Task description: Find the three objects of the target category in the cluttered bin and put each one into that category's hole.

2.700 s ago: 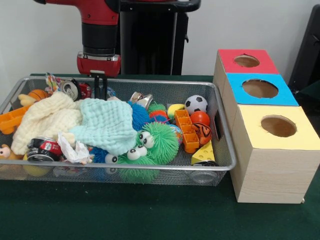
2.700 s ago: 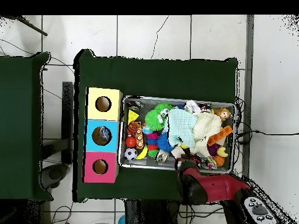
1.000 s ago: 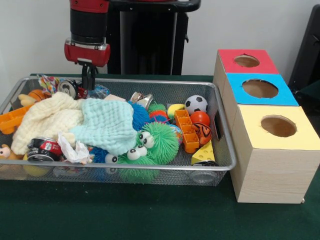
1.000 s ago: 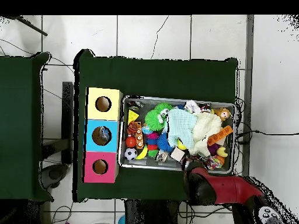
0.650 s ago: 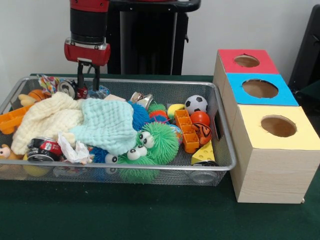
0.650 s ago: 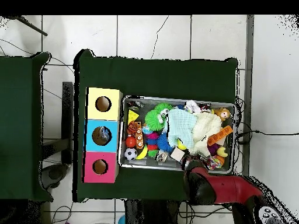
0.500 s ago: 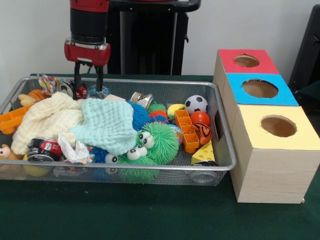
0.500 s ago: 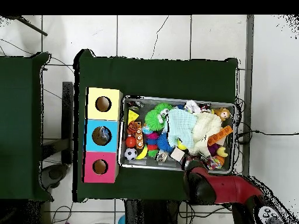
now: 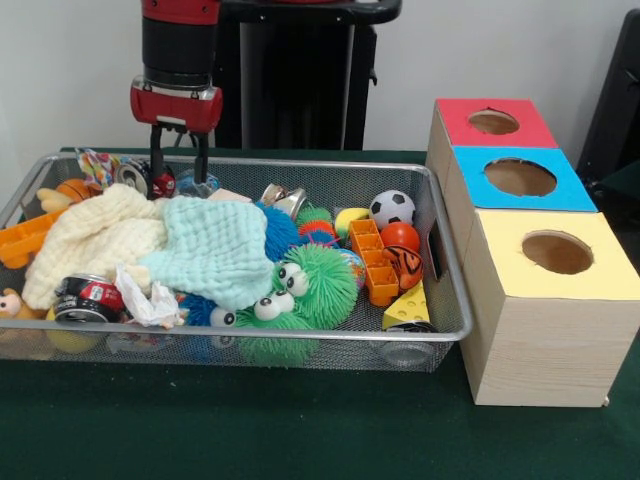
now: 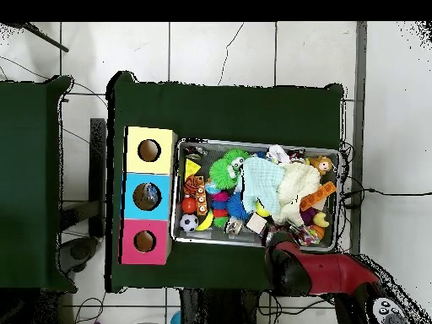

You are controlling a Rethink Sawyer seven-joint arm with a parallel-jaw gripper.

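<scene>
arm upright, hand (image 9: 179,160) pointing straight down, fingers spread wide, over bin's (image 9: 300,336) far-left corner

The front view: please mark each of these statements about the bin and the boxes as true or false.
1. The gripper is open above the far left part of the bin. True.
2. The yellow box stands nearest the camera. True.
3. The soccer ball lies in the red box's hole. False: it lies in the bin, near the orange ball.
4. The light green cloth is held by the gripper. False: it lies on the clutter, and the gripper holds nothing.
5. The green fuzzy toy has big eyes. True.
</scene>
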